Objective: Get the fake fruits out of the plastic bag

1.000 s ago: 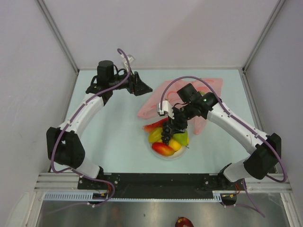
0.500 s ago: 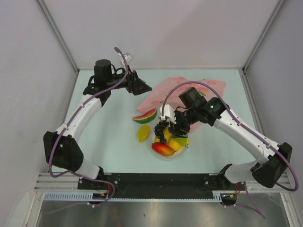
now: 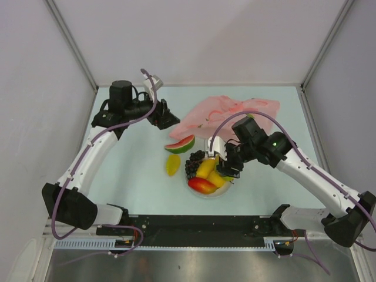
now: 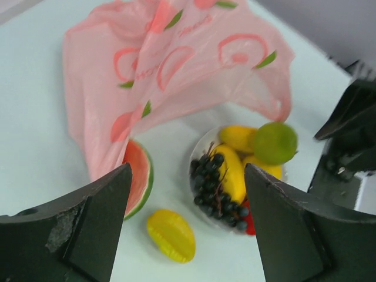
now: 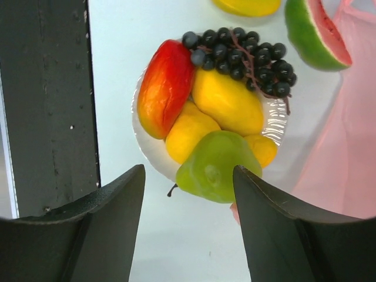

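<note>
Seen from above, the fruits (image 3: 207,169) are being shown outside the pink bag (image 3: 230,110), which is lying crumpled and flat at the far side of the pale tabletop (image 3: 129,176). Most are being carried by a white plate (image 3: 195,189) just in front of the bag. A dark grape bunch (image 3: 193,165) is lying at its left edge, with a yellow oval fruit (image 3: 205,168) beside it. A red-orange mango (image 3: 201,185) is sitting at the near rim, and a green pear (image 5: 214,167) is resting on the side towards the bag (largely hidden under the right arm in the overhead view). Further yellow pieces are being partly covered by these in the right wrist view.

Two pieces are lying off the plate on the tabletop. A melon slice (image 3: 180,143) is resting right at the bag's near-left edge. A loose yellow fruit (image 3: 172,164) is lying just left of the grape bunch, apart from the plate.

The right claw (image 3: 226,166) is being held over the plate's right side, its jaws spread wide with nothing between them. The pear and the yellow pieces are being seen below the gap. The left claw (image 3: 170,119) is being held above the tabletop near the bag's left corner, likewise spread wide and empty. Its camera is being pointed across the melon slice, the loose yellow fruit and the plate toward the right arm.
</note>
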`<state>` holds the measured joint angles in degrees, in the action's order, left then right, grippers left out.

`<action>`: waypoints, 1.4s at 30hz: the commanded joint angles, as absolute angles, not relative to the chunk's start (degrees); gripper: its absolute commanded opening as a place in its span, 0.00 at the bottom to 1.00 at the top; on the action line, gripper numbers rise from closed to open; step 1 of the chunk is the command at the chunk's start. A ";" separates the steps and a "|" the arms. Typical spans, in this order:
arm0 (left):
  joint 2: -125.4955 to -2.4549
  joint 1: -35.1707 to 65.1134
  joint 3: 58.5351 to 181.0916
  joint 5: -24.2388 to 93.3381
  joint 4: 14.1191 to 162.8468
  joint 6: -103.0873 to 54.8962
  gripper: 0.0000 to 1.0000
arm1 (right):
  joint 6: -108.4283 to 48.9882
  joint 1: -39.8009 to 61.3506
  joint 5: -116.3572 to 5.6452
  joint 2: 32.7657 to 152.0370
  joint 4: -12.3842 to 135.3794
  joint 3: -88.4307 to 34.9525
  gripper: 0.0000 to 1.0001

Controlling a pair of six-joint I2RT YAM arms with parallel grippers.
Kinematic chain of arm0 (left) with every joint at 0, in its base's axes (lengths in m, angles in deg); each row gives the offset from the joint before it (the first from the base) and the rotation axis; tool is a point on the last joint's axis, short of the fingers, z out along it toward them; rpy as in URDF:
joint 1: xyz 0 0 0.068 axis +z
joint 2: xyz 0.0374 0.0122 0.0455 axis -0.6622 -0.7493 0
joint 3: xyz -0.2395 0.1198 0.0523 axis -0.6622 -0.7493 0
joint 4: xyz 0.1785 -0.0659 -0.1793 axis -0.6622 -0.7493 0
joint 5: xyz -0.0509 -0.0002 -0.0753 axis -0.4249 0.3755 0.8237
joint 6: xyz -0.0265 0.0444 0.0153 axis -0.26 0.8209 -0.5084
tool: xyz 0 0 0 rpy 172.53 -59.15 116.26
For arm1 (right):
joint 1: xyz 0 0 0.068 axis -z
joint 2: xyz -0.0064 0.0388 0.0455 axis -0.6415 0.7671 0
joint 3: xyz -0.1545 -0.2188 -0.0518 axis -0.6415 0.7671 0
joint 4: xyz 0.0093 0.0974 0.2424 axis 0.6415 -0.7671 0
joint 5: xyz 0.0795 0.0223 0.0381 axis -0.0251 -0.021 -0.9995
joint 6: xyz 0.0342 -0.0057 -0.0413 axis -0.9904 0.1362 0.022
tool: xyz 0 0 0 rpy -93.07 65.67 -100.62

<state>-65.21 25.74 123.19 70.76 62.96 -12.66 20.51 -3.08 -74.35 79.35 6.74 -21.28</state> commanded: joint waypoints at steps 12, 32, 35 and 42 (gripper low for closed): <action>-63.98 25.83 126.13 54.41 39.00 6.48 0.85 | 2.32 2.72 -81.38 71.97 26.85 -10.53 0.74; -60.55 25.83 123.32 45.28 43.75 1.55 0.96 | -8.75 13.00 -70.49 78.91 34.59 -12.27 1.00; -60.46 25.91 122.26 45.10 43.58 1.90 0.96 | -10.42 18.71 -71.79 80.14 34.93 -13.24 1.00; -62.92 25.91 123.93 44.49 42.35 2.25 0.96 | -9.91 29.35 -70.57 86.72 37.21 -14.65 1.00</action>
<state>-61.95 25.74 122.71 45.91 42.37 1.53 -10.02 26.14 -72.23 83.09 34.32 -12.40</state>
